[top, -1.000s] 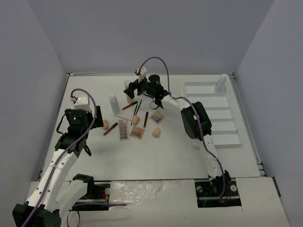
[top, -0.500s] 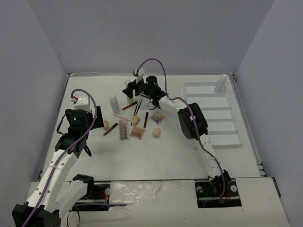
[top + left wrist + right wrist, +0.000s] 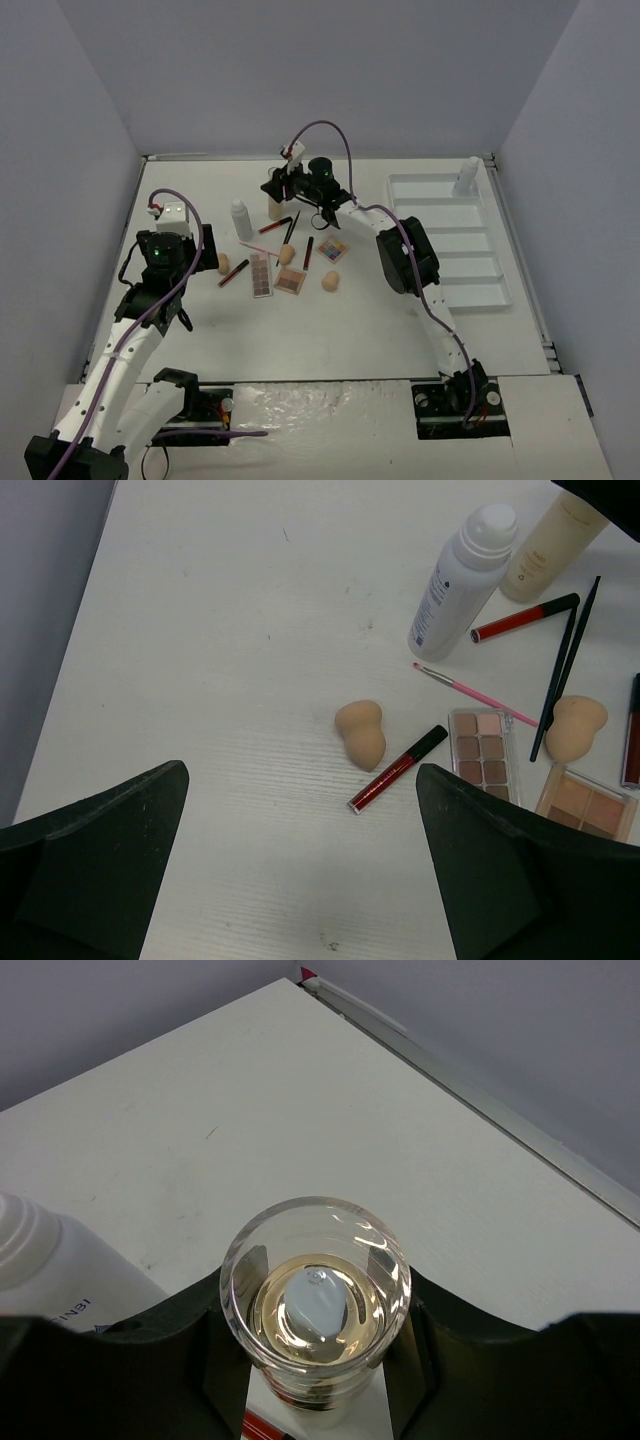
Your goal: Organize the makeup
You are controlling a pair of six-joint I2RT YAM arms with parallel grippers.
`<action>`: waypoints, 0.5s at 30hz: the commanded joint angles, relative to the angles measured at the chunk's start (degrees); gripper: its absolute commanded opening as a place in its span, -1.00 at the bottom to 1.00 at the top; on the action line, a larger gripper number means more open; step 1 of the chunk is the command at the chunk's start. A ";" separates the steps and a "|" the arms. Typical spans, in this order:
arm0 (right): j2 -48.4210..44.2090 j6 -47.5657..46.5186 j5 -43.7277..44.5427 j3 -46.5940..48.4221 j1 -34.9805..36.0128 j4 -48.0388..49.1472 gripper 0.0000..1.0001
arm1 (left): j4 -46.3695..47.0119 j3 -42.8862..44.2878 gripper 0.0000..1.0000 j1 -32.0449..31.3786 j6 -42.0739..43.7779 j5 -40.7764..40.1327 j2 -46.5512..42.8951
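The tray [image 3: 450, 265] is lying well to the right with one white bottle [image 3: 466, 176] standing in its far compartment, so the carry is looking long. The right gripper [image 3: 276, 188] is reaching over the amber bottle [image 3: 315, 1295], which is standing at the far edge of the clutter, just beside a second white bottle [image 3: 460, 580]. Its fingers are hugging both sides below the clear cap and seem to be gripping. Rising straight up before swinging right is looking wise, keeping the bottle upright and off that neighbour. The left gripper [image 3: 300, 810] is hanging wide open and empty above a palette [image 3: 483, 750], sponge [image 3: 361, 733], lip tube [image 3: 398, 768] and pink brush [image 3: 475, 693], and is best kept there, out of the path.
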 commanded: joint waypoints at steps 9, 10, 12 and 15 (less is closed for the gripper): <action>-25.64 -4.78 8.30 -9.03 -10.07 1.59 -1.00 | 3.82 1.29 0.94 -0.16 -0.44 -0.51 -2.34; -27.35 -4.90 9.39 -11.09 -11.65 1.77 -1.00 | 3.75 1.29 0.94 -0.16 -0.38 -0.51 -2.34; -28.95 -5.58 11.74 -13.12 -14.34 2.00 -1.00 | 3.66 1.44 0.94 -0.19 -0.49 -0.57 -2.26; -33.05 -6.85 16.65 -19.16 -18.72 2.39 -1.00 | 3.48 1.55 0.94 -0.31 -0.55 -0.69 -2.26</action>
